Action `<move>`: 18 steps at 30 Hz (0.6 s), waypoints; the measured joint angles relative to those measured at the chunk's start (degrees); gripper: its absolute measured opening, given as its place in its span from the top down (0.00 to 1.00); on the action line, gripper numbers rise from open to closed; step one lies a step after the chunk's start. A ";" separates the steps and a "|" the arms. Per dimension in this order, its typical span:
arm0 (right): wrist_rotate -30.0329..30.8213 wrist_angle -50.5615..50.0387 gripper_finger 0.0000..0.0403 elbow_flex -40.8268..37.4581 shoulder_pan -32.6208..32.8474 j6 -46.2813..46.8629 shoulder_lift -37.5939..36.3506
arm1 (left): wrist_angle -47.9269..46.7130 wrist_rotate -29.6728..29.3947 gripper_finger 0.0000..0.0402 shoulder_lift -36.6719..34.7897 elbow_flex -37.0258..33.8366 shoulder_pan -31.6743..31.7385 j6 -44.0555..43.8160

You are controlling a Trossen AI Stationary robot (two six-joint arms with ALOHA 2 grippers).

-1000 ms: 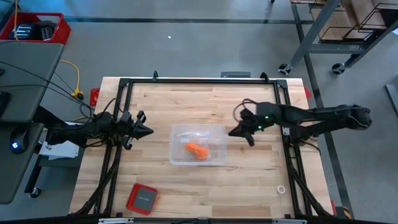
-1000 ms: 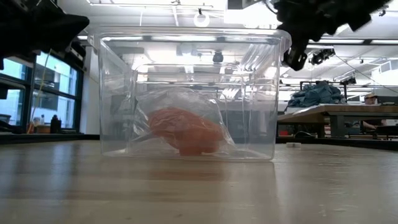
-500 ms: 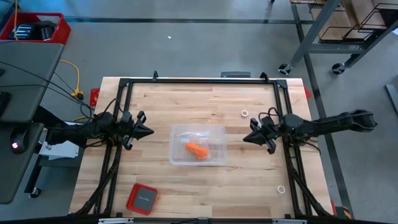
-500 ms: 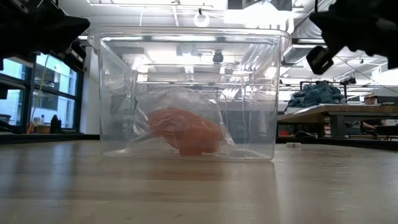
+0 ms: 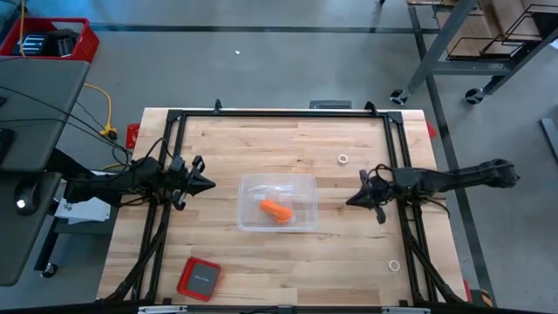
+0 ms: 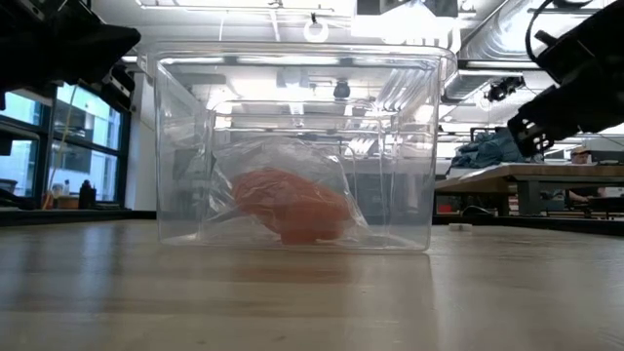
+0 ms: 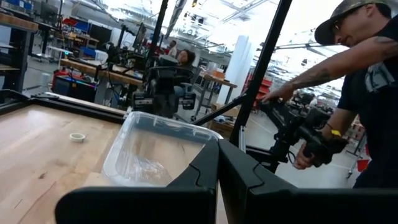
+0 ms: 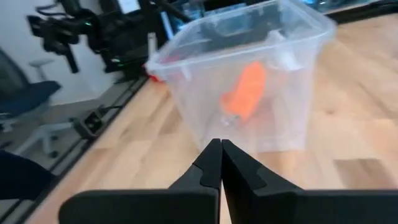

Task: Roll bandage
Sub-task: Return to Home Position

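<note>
Right gripper (image 5: 352, 201), fingers pressed together like the left gripper's (image 5: 209, 184), is being drawn back from the bandage's (image 5: 276, 210) bin (image 5: 244, 202).

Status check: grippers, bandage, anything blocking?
Left gripper shut, empty, left of the clear bin. Right gripper shut, empty, right of it. Orange bandage roll in clear bag, inside the bin. Nothing between grippers and bin.

Bandage (image 5: 277, 210) in bin (image 5: 301, 187), table (image 5: 366, 139) ctr. L gripper (image 5: 212, 184) at bin's 9 o'clock, R gripper (image 5: 350, 202) at 3; case (image 5: 199, 277) at 7.
</note>
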 joint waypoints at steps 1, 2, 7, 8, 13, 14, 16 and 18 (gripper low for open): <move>0.93 -2.44 1.00 0.00 -0.08 -0.41 -2.04 | -0.04 0.00 1.00 0.00 0.00 0.01 0.00; 2.02 -4.89 1.00 0.00 -0.14 -0.98 -3.80 | -0.02 -0.02 1.00 0.00 0.00 0.01 -0.02; 6.61 -6.20 1.00 0.02 -0.22 -4.51 -10.00 | -0.25 0.00 1.00 0.00 0.00 -0.01 -0.01; 7.36 -6.32 1.00 0.02 -0.22 -5.53 -11.01 | -0.28 -0.01 1.00 0.01 0.00 -0.01 0.00; 8.37 -6.52 1.00 0.02 -0.22 -8.47 -13.82 | -0.24 -0.02 1.00 0.00 0.00 -0.01 -0.02; 8.38 -6.52 1.00 0.02 -0.22 -8.53 -13.74 | -0.23 0.00 1.00 0.00 0.00 -0.01 0.00; 8.48 -6.52 1.00 0.02 -0.22 -9.79 -13.17 | -0.23 0.00 1.00 0.00 0.00 -0.01 0.00; 8.48 -6.52 1.00 0.02 -0.22 -11.56 -12.57 | -0.23 0.00 1.00 0.00 0.00 -0.01 0.00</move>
